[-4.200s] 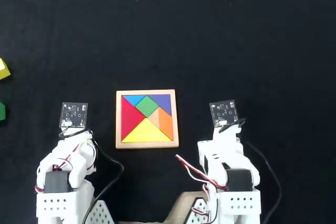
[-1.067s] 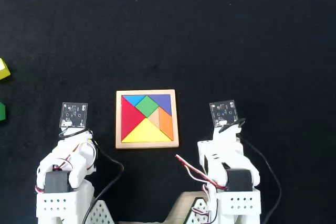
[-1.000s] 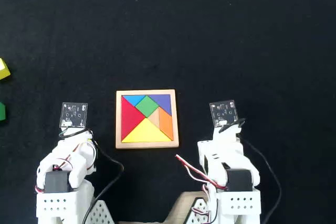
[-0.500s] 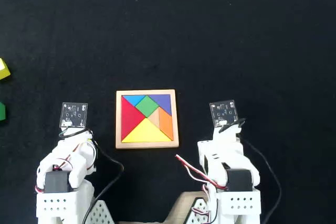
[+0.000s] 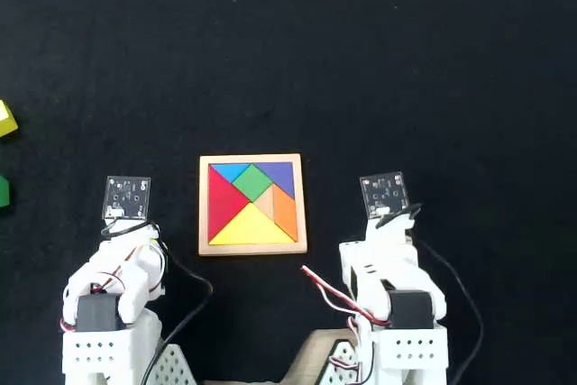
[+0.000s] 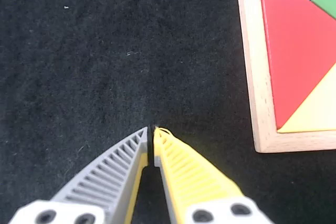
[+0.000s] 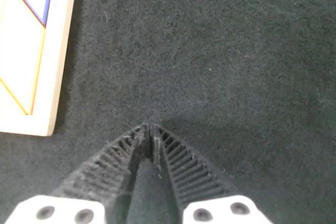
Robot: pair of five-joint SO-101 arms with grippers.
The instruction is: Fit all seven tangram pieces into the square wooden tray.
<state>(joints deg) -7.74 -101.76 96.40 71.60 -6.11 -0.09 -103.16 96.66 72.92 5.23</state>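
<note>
A black cloth-covered counter (image 5: pixel 406 87) runs back to a pale wall. The left claw (image 6: pixel 153 129) hangs just above the cloth with its grey and yellow fingers pressed together, tips meeting and nothing between them. The right claw (image 7: pixel 149 127) is the same: dark fingers closed tip to tip over bare cloth. Both are near the square wooden tray (image 5: pixel 204 205) without touching it. From the tray, one arm is folded back at about 8 o'clock and the other at about 4 o'clock. The tray lies flat at the middle of the counter, and inside it I count seven pieces lying flush: a red triangle (image 5: pixel 224 200), a yellow triangle (image 5: pixel 251 226), a blue triangle (image 5: pixel 231 171), a green square (image 5: pixel 253 182), a purple triangle (image 5: pixel 279 174), an orange parallelogram (image 5: pixel 285 212) and a small pale triangle (image 5: pixel 265 205). I see no gaps and no loose pieces on the cloth, so the task looks finished. At the counter's 9 o'clock edge, well away, are a yellow block (image 5: pixel 5 119) and a green block (image 5: pixel 3 191).
</note>
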